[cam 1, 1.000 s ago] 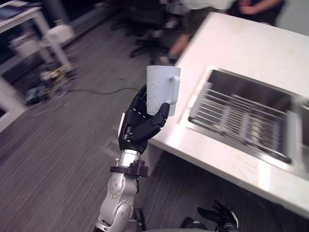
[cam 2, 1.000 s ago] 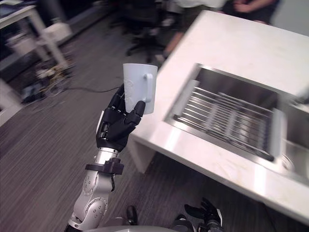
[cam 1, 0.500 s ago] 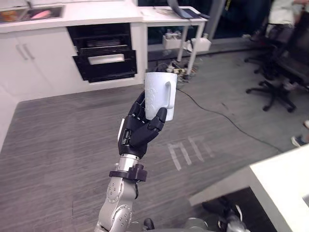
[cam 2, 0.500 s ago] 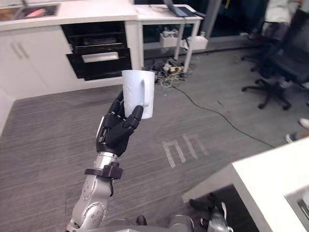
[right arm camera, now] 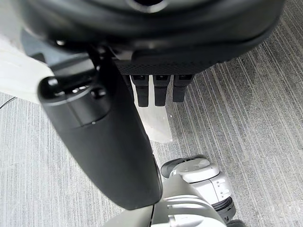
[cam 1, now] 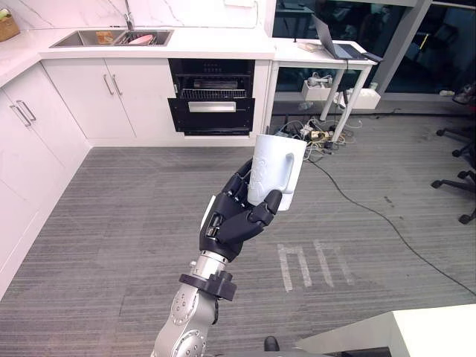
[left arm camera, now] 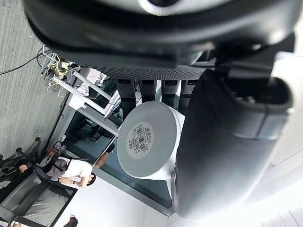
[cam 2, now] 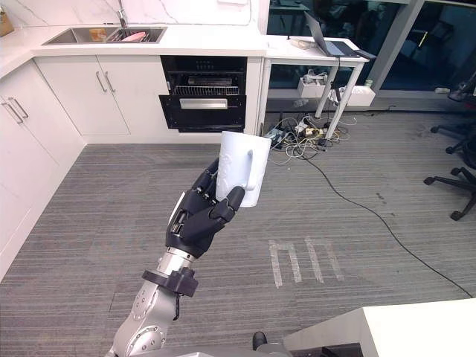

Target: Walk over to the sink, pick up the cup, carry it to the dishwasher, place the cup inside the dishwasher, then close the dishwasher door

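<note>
Since half a second ago the whole view has swung round, so the camera has moved and not the things. Now the black dishwasher (cam 1: 212, 97) sits at the top middle of the left eye view, under a white counter (cam 1: 223, 46). Its door hangs part way open and a rack shows inside.

Same as before, the left hand (cam 1: 234, 223) holds the white cup (cam 1: 275, 167) up in the middle of the frame. Its fingers and thumb are curled round the lower part of the cup. The cup is tipped forward with its handle turned toward the right of the frame. It is well apart from the dishwasher. In the left wrist view the round bottom of the cup shows, with a small sticker on it.

In the right wrist view the right hand (right arm camera: 104, 142) hangs over the grey floor (cam 1: 111, 245). Its fingers are straight and hold nothing.

At the upper left a sink (cam 1: 111, 37) is set in the counter, with white cupboards (cam 1: 97, 97) below. At the upper right a laptop (cam 1: 335, 41) lies on a desk (cam 1: 320, 58), and a pile of wires (cam 1: 312, 134) lies on the floor under it. Pale tape marks (cam 1: 312, 264) show on the floor at the lower right.
</note>
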Available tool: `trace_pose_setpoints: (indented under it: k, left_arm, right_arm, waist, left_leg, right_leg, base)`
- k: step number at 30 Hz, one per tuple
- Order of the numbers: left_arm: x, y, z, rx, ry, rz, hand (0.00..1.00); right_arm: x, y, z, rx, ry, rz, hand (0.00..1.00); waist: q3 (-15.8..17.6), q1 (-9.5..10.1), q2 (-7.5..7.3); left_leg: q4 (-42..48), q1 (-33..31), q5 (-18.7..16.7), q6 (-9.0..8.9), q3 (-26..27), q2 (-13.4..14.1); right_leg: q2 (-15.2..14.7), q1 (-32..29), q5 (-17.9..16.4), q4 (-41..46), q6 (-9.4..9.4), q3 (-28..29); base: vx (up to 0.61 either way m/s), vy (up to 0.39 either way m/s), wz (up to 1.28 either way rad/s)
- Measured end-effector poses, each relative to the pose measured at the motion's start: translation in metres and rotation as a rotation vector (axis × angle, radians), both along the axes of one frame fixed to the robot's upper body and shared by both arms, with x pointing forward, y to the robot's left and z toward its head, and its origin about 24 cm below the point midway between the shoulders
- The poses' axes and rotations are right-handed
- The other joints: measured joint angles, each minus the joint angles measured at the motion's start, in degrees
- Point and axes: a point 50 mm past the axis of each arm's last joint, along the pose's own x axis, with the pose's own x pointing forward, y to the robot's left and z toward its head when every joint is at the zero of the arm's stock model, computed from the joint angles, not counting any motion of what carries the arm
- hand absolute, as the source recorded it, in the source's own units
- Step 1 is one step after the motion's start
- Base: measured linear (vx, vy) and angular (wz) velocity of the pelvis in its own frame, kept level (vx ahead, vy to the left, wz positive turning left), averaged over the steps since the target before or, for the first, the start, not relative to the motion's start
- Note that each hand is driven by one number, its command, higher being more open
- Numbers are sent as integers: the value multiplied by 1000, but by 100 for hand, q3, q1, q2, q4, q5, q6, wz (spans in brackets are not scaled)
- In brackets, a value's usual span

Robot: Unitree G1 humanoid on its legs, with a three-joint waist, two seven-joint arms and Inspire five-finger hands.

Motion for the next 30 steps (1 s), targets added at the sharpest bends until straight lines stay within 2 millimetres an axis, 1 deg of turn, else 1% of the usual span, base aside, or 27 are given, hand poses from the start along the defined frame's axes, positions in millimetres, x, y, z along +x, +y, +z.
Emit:
trace_pose_setpoints:
  k: [5,6,7,9,10,11,12,13,14,15,16,17,18,20,21,22,23,24,25,26,27,28,29,30]
  left_arm:
    - [1,2,-1,5,5,10,30]
    - [4,1,-4,13,13,8,30]
    - [6,-1,-9,20,31,7,30]
    - [10,-2,-18,28,69,27,30]
    - [13,-1,-23,48,91,47,30]
    - [14,0,-26,57,102,55,30]
    - [18,-2,-28,74,113,64,30]
    - [21,-3,-28,73,119,66,30]
    - [25,-6,-25,60,121,75,30]
    - [28,-8,-21,52,110,77,30]
    - [28,-9,-20,48,106,78,30]
    - [29,-7,-20,51,104,84,30]
    - [29,-2,-20,59,102,102,30]
    - [30,0,-19,67,93,108,30]
    - [29,1,-18,70,89,107,30]
    - [29,0,-18,74,87,100,30]
    - [28,0,-19,78,88,94,30]
    - [27,-3,-19,84,89,76,30]
    - [25,-4,-20,83,92,71,30]
    - [25,-4,-20,83,93,70,30]
    - [25,-4,-20,83,93,70,30]
    - [25,-3,-19,81,89,74,30]
    - [25,-3,-19,81,87,75,30]
    - [25,-3,-18,80,86,73,30]
  right_arm:
    - [-1,2,0,19,-11,4,90]
    - [-4,5,0,28,-17,-6,90]
    - [-7,7,-1,35,-19,-21,90]
    - [-9,8,-1,36,-25,-38,90]
    - [-11,9,-1,38,-32,-60,90]
    - [-11,10,-1,39,-33,-71,90]
    - [-13,10,-2,33,-32,-85,90]
    - [-13,9,-1,26,-32,-97,90]
    - [-15,9,-3,12,-20,-134,90]
    - [-17,8,-4,-5,-7,-185,90]
    - [-19,6,-4,-16,1,-192,90]
    - [-21,3,-4,-30,15,-199,90]
    - [-21,3,-5,-35,21,-204,90]
    - [-19,1,-4,-42,15,-200,90]
    - [-8,2,-3,-29,-17,-170,90]
    - [10,6,-2,-16,-65,-136,90]
    - [18,8,-1,-14,-88,-120,90]
    - [25,3,2,-32,-110,-88,90]
    - [35,3,5,-29,-146,-59,90]
    - [41,5,6,-25,-167,-39,90]
    - [55,11,9,-14,-211,-1,90]
    - [72,19,13,4,-262,39,90]
    - [81,24,16,15,-290,63,90]
    - [97,35,22,42,-354,100,90]
  waist:
    - [-52,17,-26]
    - [-97,-42,-46]
    - [-104,-46,-64]
    - [-106,-52,-64]
    - [-98,-79,-66]
    - [-93,-108,-58]
    - [-50,-179,-36]
    - [-3,-211,0]
    - [59,-256,-53]
    - [143,-344,-69]
    - [179,-340,-6]
    - [244,-336,-18]
    - [278,-300,-89]
    - [281,-276,-103]
    - [285,-256,-110]
    - [298,-249,-131]
    - [304,-246,-137]
    - [326,-243,-163]
    - [355,-224,-217]
    - [360,-235,-236]
    - [361,-253,-240]
    - [361,-232,-236]
    - [361,-226,-236]
    - [363,-214,-233]
  left_leg:
    - [69,21,2,33,208,58]
    - [58,18,6,28,180,66]
    - [74,41,3,19,182,76]
    - [171,2,-73,-72,189,105]
    - [368,-94,-211,-78,496,286]
    - [501,-156,-278,-145,778,451]
    - [719,-268,-307,-192,1310,767]
    - [835,-331,-313,-195,1619,935]
    - [806,-375,-342,-129,2261,1110]
    - [976,-417,-340,1,2494,1151]
    - [1021,-420,-317,-30,2514,1229]
    - [940,-409,-153,-220,2464,1134]
    - [785,-372,-115,-175,2399,917]
    - [767,-481,-129,-129,2352,737]
    - [781,-566,-163,-72,2365,614]
    - [786,-625,-199,-14,2376,492]
    - [785,-638,-216,13,2376,429]
    - [763,-600,-249,68,2356,313]
    - [750,-558,-269,100,2322,202]
    - [762,-553,-285,126,2294,156]
    - [786,-558,-320,182,2244,88]
    - [785,-560,-352,235,2221,38]
    - [785,-568,-368,261,2203,15]
    - [792,-578,-403,309,2126,-42]
  right_leg:
    - [61,-12,69,-58,-10,154]
    - [53,31,92,-124,-28,76]
    - [29,86,101,-152,-39,-73]
    - [-21,102,108,-140,-48,-359]
    - [-51,103,110,-116,-53,-610]
    - [-54,102,102,-90,-64,-718]
    - [-73,73,42,16,-88,-947]
    - [-125,22,-40,168,-82,-1157]
    - [-374,-68,-155,394,-34,-1582]
    - [-618,-33,-215,451,37,-1986]
    - [-641,-29,-269,534,92,-2121]
    - [-808,-19,-364,730,175,-2303]
    - [-1000,-22,-416,811,234,-2356]
    - [-1185,-101,-448,869,268,-2409]
    - [-1305,-217,-454,956,276,-2397]
    - [-1437,-318,-464,1057,266,-2370]
    - [-1500,-353,-476,1135,205,-2346]
    - [-1587,-479,-656,1439,-85,-2173]
    - [-1568,-626,-888,1716,-169,-1766]
    - [-1529,-661,-961,1792,-91,-1561]
    - [-1481,-659,-1036,1844,-73,-1331]
    - [-1495,-648,-1047,1848,-83,-1314]
    - [-1508,-645,-1060,1846,-89,-1317]
    - [-1549,-614,-1110,1869,-122,-1344]
  base:
    - [-2,-2,-18]
    - [-3,-23,8]
    - [-11,-29,16]
    - [-23,-26,15]
    - [-33,-45,28]
    - [-32,-83,62]
    - [-23,-70,83]
    - [-50,-19,148]
    - [-65,75,197]
    - [-77,116,189]
    - [-71,149,153]
    - [-119,219,87]
    - [-101,187,73]
    - [-99,170,31]
    - [-114,224,17]
    - [-86,231,11]
    - [-39,239,20]
    - [4,230,20]
    - [20,151,23]
    - [43,131,24]
    - [63,96,25]
    - [79,111,22]
    - [92,69,21]
    - [86,40,26]
